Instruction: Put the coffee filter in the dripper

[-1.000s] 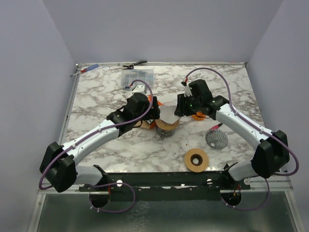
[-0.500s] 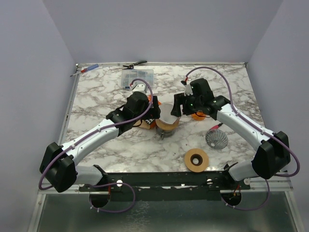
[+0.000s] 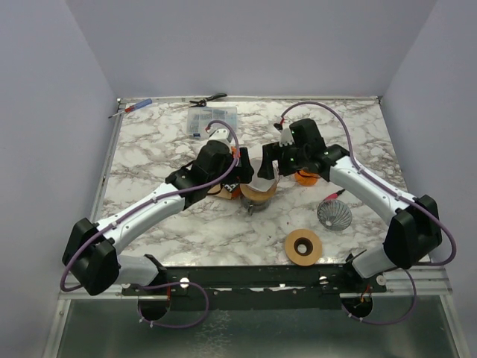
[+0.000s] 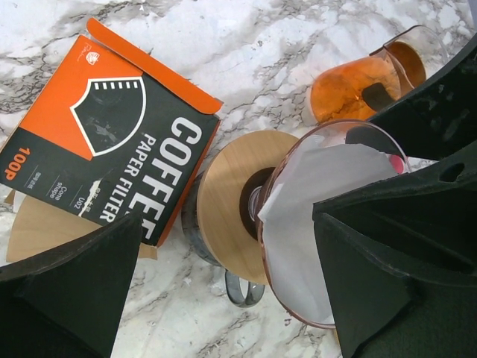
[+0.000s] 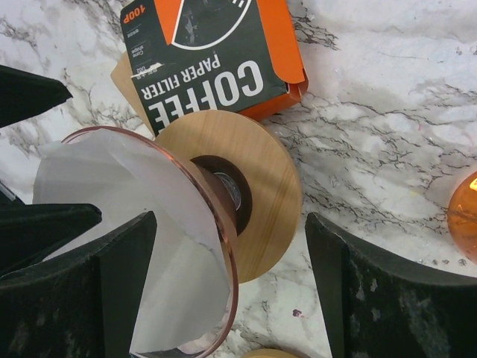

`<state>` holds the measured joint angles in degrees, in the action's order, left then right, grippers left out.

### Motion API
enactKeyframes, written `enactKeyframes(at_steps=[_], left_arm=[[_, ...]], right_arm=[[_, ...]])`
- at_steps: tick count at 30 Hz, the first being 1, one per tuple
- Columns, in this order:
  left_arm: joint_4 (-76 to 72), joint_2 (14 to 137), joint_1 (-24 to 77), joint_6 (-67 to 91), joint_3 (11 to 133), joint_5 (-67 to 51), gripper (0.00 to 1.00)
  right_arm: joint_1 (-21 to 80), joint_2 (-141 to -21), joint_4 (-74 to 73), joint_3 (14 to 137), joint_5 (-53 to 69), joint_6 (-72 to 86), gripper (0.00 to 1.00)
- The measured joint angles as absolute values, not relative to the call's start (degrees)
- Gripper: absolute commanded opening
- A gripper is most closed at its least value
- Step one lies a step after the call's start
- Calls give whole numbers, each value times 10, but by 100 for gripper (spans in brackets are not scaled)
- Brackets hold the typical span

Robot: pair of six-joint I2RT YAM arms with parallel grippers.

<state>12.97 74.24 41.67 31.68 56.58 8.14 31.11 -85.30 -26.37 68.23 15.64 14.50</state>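
The dripper, an amber glass cone on a wooden collar, stands mid-table over a small glass vessel. The white coffee filter lies inside the cone, against its wall. My right gripper is open, one finger over the filter inside the cone and the other outside by the collar; it grips nothing. In the top view it hovers at the cone's right rim. My left gripper is wide open beside the cone's left side, holding nothing.
An orange coffee-filter box lies just left of the dripper. An orange glass cup stands to its right. A wire mesh cone and a wooden ring sit front right. A clear plastic case, screwdriver and pliers lie at the back.
My right gripper has opened and let go of the filter, which now rests in the cone. The right arm rose slightly. The left gripper stayed open and barely moved.
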Motion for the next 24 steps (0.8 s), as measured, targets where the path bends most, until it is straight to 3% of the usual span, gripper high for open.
enactKeyframes(at_steps=[6,11,24], left_arm=[[130,771,421,321,566,81,97],[133,790,426,321,566,82,96],[166,792,428,318,566,133,95]], right_arm=[[311,-873,-264,690,161,140,82],[311,-884,-264,694,170,139,68],[311,-894,-268,694,168,150,53]])
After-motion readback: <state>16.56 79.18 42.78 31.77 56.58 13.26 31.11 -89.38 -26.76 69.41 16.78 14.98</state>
